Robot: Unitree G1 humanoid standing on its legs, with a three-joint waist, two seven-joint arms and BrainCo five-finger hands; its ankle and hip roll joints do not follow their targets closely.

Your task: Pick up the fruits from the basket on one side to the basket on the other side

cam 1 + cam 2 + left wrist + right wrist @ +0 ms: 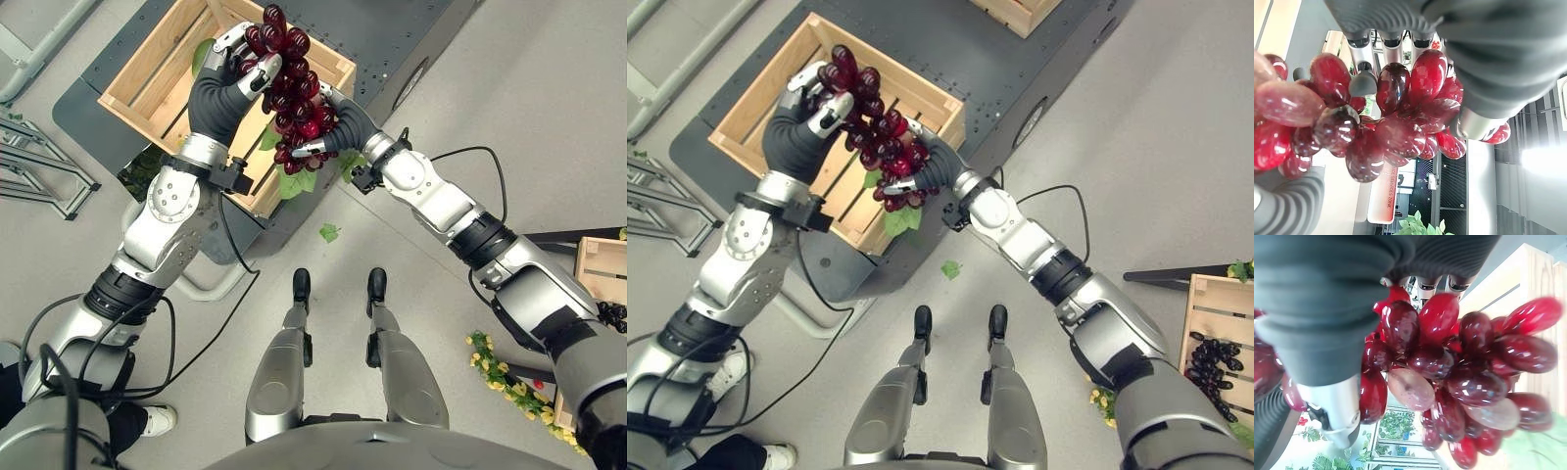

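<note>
A big bunch of dark red grapes [294, 93] with green leaves hangs over the near right corner of a light wooden crate [147, 83]. My left hand [227, 86] grips the top of the bunch from the left, fingers and thumb curled round it. From the right, my right hand [338, 122] is open round the lower part of the bunch, its thumb pressed under the grapes. The grapes [1396, 122] lie against the left palm, and the grapes [1459, 377] fill the right hand too.
The crate stands on a dark grey platform [411, 39]. A loose green leaf [329, 233] lies on the floor. A second wooden crate [1215, 343] with dark grapes stands at the far right, beside yellow flowers [505, 377]. A metal rack [39, 166] is at the left.
</note>
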